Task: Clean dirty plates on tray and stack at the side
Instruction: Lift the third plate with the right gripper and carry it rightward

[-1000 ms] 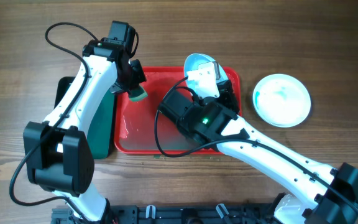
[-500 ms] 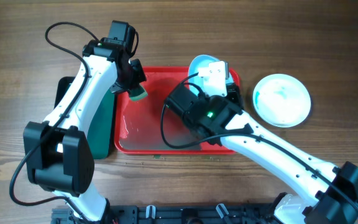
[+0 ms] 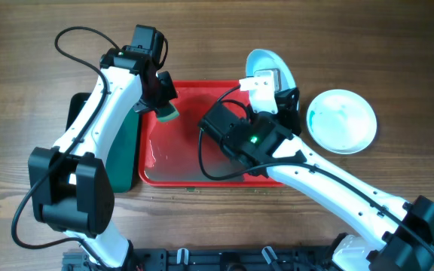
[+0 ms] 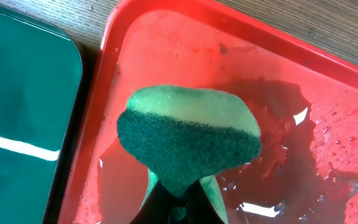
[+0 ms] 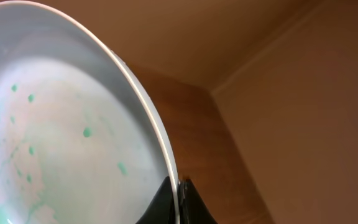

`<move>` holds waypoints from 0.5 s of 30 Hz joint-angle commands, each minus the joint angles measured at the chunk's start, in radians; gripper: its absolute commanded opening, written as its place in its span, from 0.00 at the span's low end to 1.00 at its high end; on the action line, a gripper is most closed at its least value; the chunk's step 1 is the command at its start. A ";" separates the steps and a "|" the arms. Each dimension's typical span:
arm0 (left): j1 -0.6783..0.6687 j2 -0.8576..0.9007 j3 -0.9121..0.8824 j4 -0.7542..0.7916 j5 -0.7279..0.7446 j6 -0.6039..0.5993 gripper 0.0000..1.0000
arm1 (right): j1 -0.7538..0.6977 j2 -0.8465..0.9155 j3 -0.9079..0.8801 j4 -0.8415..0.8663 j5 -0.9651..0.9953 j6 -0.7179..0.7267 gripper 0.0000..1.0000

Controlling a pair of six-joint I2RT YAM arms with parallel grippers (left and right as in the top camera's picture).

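My right gripper (image 5: 178,196) is shut on the rim of a white plate (image 5: 67,137) flecked with green, held tilted on edge. From overhead that plate (image 3: 264,62) sticks out past the far right corner of the red tray (image 3: 179,162). A second plate (image 3: 342,120) with a teal smear lies flat on the table to the right. My left gripper (image 4: 178,198) is shut on a green sponge (image 4: 188,140), held above the wet tray (image 4: 328,106) near its left end; overhead the sponge (image 3: 166,113) hangs at the tray's far left corner.
A dark green tray (image 3: 123,150) lies against the red tray's left side, partly under my left arm. My right arm (image 3: 307,173) crosses the red tray's right part. Bare wooden table (image 3: 398,68) surrounds both trays.
My right gripper has carried the tilted plate to the right and farther back, off the tray's corner toward the plate on the table. The left arm and sponge have stayed put.
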 commanded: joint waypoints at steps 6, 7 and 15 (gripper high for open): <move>0.002 0.007 -0.006 0.002 0.012 0.012 0.04 | 0.006 -0.022 0.005 0.064 0.185 -0.078 0.04; 0.002 0.007 -0.006 0.002 0.012 0.012 0.04 | 0.008 -0.022 0.005 0.078 0.185 -0.078 0.04; 0.002 0.007 -0.006 0.002 0.012 0.012 0.04 | 0.009 -0.022 0.005 0.117 0.082 -0.134 0.04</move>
